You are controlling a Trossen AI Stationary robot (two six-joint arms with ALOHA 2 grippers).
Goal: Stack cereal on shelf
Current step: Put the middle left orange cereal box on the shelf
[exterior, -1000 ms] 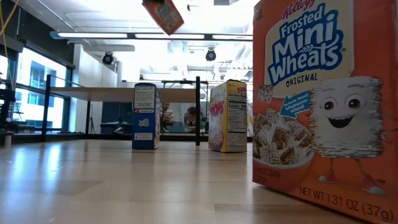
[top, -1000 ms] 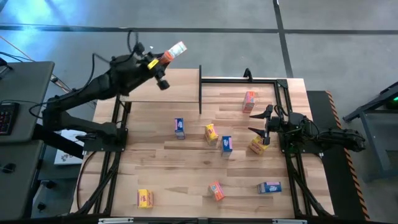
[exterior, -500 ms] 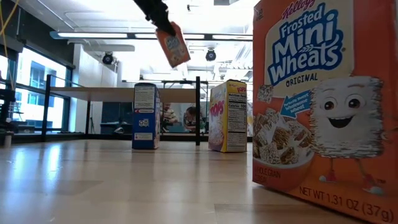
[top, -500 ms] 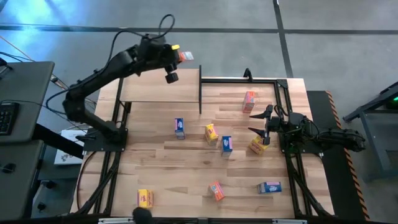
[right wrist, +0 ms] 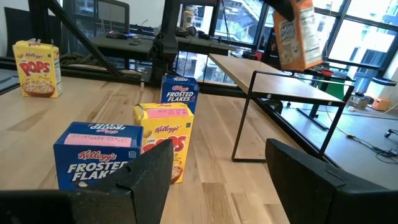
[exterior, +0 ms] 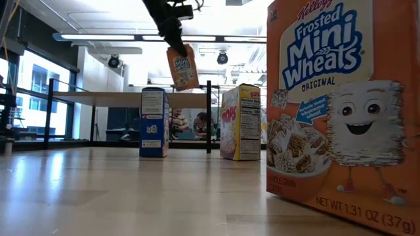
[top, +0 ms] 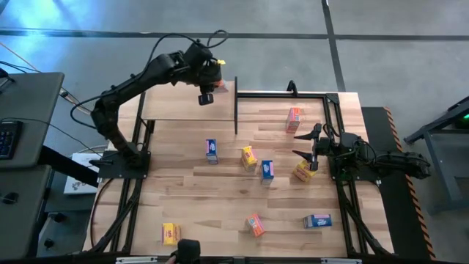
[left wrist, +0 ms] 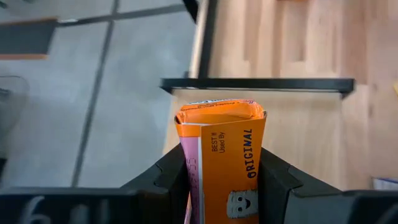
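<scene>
My left gripper (top: pixel 217 81) hangs over the right end of the shelf (top: pixel 183 108), a light-wood plank on black posts at the table's far left. It is shut on an orange cereal box (exterior: pixel 182 67), which also shows in the left wrist view (left wrist: pixel 221 155) and in the right wrist view (right wrist: pixel 297 34) above the shelf (right wrist: pixel 280 78). My right gripper (top: pixel 304 144) waits open at the table's right side. Several more cereal boxes stand or lie on the tabletop, among them an orange one (top: pixel 293 119), a blue one (top: pixel 211 150) and a yellow one (top: pixel 249 157). My left gripper pinches the orange box between its two fingers (left wrist: pixel 277 183), one on each of two opposite faces, at the box's upper end (exterior: pixel 172 50). The fingers slant down from the near left. The box hangs below them, lifted clear above the shelf and slightly tilted.
A black upright post (top: pixel 235 103) marks the shelf's right end, and a black frame (top: pixel 333 110) runs along the table's right side. More boxes lie near the front: yellow (top: pixel 171 233), orange (top: pixel 254 225), blue (top: pixel 317 220). A large orange box (exterior: pixel 341 98) stands close to the low camera.
My left gripper has swung toward the table's right, over the shelf's right end, sinking and tipping from nearly level to pointing steeply down. The orange box went with it: it stuck out and up before and now hangs below the fingers, lower than it was.
</scene>
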